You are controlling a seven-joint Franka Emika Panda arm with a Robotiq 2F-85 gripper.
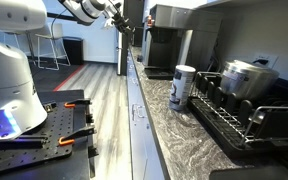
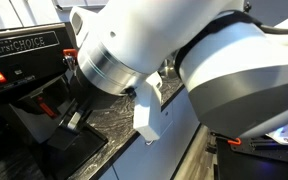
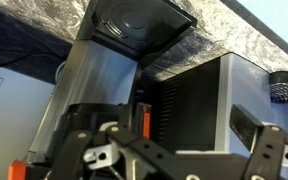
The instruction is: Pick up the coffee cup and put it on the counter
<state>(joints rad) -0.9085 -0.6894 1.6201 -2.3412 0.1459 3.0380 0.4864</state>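
In an exterior view the counter (image 1: 174, 130) runs long and narrow, its grey-and-white marbled stone finished with a dark front edge. A white tumbler (image 1: 182, 85) stands mid-counter beside a wire dish rack (image 1: 234, 115), which holds a steel pot (image 1: 246, 78) against the back edge. The arm reaches to the far end, where the gripper (image 1: 127, 30) hangs before the boxy coffee machine (image 1: 169, 40). That is probably where the cup was left to fill, though the cup is too small to make out here.

In the other exterior view the glossy white arm (image 2: 184, 50) blocks most of the scene. Only the dark machine front (image 2: 24, 60) and a strip of speckled stone (image 2: 119, 120) near the front edge show; the cup cannot be picked out.

The wrist view is upside down, with the stone (image 3: 234, 35) along the top. A dark, ringed shape there — by my reading the drip tray (image 3: 134, 20) — sits at the foot of the machine's brushed-metal column at the counter's far end. The gripper (image 3: 179, 150) is spread wide and empty — likely lining up its approach.
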